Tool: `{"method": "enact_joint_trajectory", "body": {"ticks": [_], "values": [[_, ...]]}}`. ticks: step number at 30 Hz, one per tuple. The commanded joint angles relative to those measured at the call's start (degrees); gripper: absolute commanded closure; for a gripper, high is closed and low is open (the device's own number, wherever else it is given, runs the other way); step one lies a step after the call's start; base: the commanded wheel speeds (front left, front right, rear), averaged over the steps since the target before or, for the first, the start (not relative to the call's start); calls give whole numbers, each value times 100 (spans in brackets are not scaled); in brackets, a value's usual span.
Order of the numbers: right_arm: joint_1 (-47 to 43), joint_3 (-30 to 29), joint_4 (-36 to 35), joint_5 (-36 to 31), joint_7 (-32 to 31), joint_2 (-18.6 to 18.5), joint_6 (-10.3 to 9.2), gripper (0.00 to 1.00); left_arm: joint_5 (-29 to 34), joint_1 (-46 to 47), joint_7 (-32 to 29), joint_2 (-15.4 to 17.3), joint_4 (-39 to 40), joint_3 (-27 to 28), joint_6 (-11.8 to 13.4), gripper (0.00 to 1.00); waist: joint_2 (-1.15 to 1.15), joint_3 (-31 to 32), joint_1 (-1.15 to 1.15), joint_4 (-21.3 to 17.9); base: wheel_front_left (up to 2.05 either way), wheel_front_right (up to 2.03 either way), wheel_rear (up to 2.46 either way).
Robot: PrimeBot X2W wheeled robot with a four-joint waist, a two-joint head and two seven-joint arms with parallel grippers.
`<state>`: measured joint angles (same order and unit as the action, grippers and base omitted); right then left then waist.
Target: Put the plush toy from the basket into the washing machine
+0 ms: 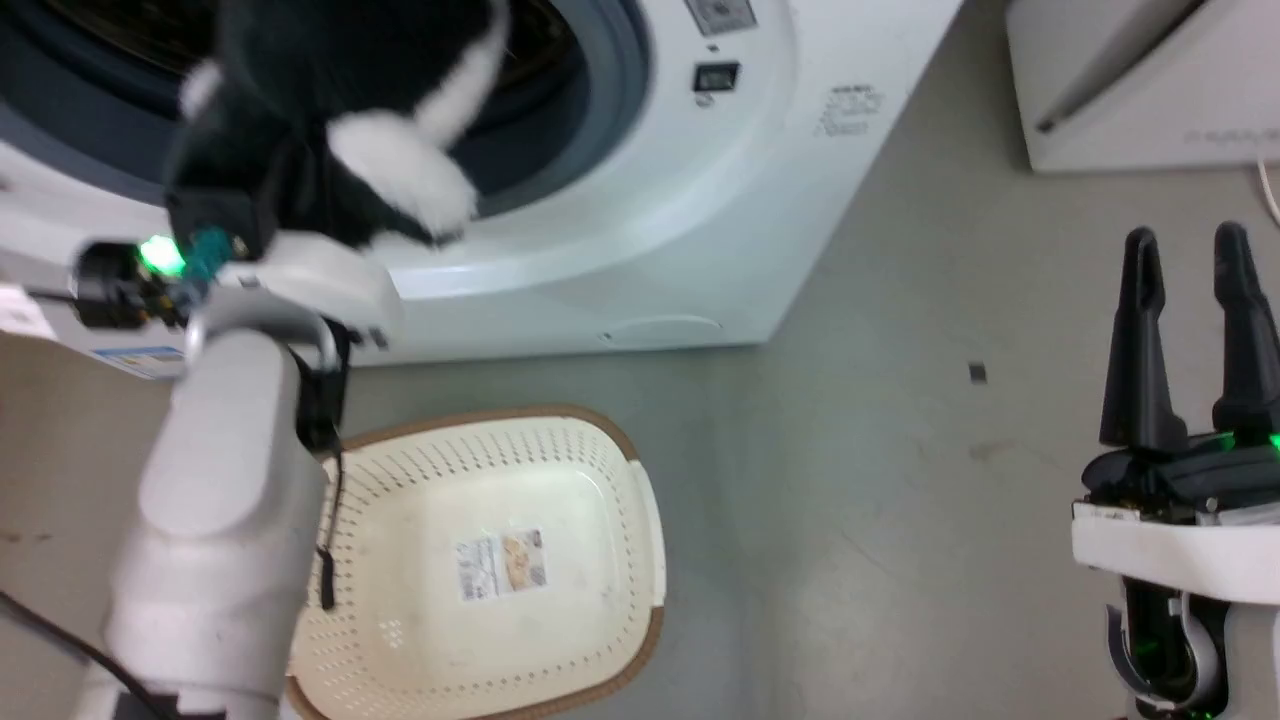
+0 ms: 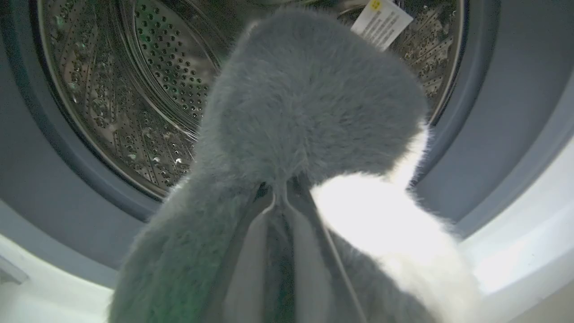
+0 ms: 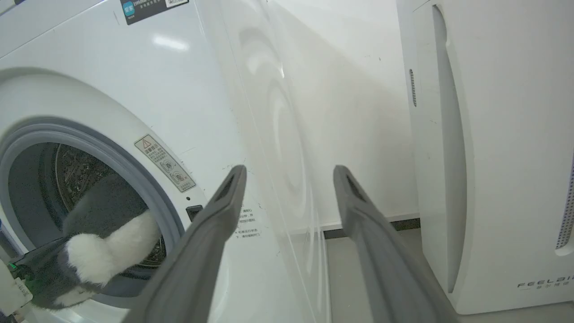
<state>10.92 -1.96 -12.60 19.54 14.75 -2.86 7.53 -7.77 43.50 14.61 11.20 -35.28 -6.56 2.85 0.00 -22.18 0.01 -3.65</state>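
Observation:
The plush toy (image 1: 330,90), dark grey-black with a white paw, hangs in the washing machine's porthole (image 1: 610,110), held from below by my left gripper (image 1: 240,215). In the left wrist view the left gripper (image 2: 280,197) is shut on the plush toy (image 2: 309,98), whose fur hides the fingertips; the steel drum (image 2: 134,89) lies just beyond. The basket (image 1: 480,560) stands on the floor before the washer with only its paper label inside. My right gripper (image 1: 1190,260) stands open at the right, nothing between its fingers. In the right wrist view the right gripper (image 3: 289,172) faces the washer's side, with the plush toy (image 3: 103,242) at the lower left in the porthole.
A white FEELAI…-marked appliance (image 3: 493,157) stands to the right of the washing machine (image 3: 157,89). Grey floor (image 1: 900,450) stretches between the basket and my right arm. A small dark speck (image 1: 978,372) lies on the floor.

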Motion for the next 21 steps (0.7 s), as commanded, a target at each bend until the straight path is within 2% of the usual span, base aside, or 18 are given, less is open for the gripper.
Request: {"method": "enact_joint_trajectory", "body": {"ticks": [1,8,21], "values": [[118,-1,-37,33,25,-1,-4,0,68,211,39,46,-6,41,0,100,0,-292,-1,-227,0,0,0],[425,10,-113,109,25,-1,-4,0,234,1025,39,203,-171,127,9,100,0,-918,-1,-474,0,0,0],[822,154,-185,356,25,-1,-4,0,351,2696,39,791,-697,359,5,100,0,-1882,-1,-916,0,0,0]]}}
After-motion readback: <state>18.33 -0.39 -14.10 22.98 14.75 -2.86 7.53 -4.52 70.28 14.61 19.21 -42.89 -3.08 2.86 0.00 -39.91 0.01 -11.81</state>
